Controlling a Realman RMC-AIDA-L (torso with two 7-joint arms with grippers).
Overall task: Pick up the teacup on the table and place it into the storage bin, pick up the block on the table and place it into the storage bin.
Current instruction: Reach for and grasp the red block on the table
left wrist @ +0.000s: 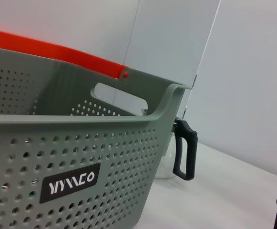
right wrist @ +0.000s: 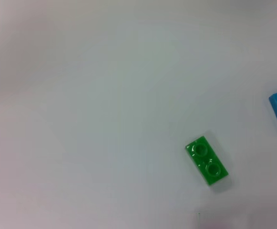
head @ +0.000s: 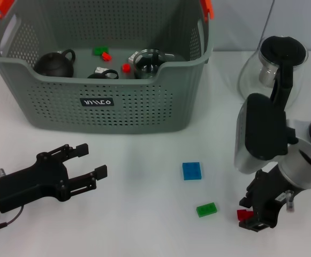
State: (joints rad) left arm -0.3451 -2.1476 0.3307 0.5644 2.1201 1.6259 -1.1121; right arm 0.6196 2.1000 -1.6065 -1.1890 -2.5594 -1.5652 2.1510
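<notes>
Right gripper (head: 251, 218) straddles a red block (head: 244, 214) at four o'clock from the green block (head: 206, 209); left gripper (head: 91, 163) gapes empty at seven o'clock of the storage bin (head: 144, 107).

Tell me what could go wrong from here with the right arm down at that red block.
The right gripper sits at the red block by the table's near edge; a poor pinch could knock it off. The green block lies close beside and might get nudged. The glass pitcher stands near the path to the storage bin.
</notes>
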